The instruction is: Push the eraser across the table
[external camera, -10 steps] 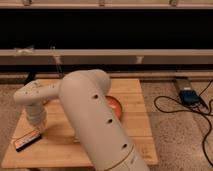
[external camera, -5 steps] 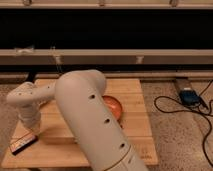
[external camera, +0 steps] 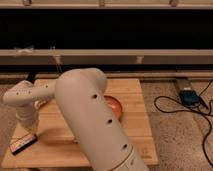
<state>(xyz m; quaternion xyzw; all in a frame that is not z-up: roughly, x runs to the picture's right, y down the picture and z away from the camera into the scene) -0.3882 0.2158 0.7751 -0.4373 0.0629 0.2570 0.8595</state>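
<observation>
eraser point(external camera: 23, 144) slid nearer table point(external camera: 134, 107) left edge; claw point(external camera: 30, 131) above it, grip state unclear.

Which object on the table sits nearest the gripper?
The eraser, dark with an orange strip, lies at the table's left edge just below the gripper; the orange-red object sits farther right.

The eraser point(external camera: 23, 144) lies at the table's point(external camera: 137, 112) front-left corner; the gripper point(external camera: 30, 129) stands just behind it, a bowl point(external camera: 115, 106) near the middle.

Tool point(external camera: 29, 131) above eraser point(external camera: 23, 144): smooth matt plastic; table point(external camera: 135, 100): planked wood.
</observation>
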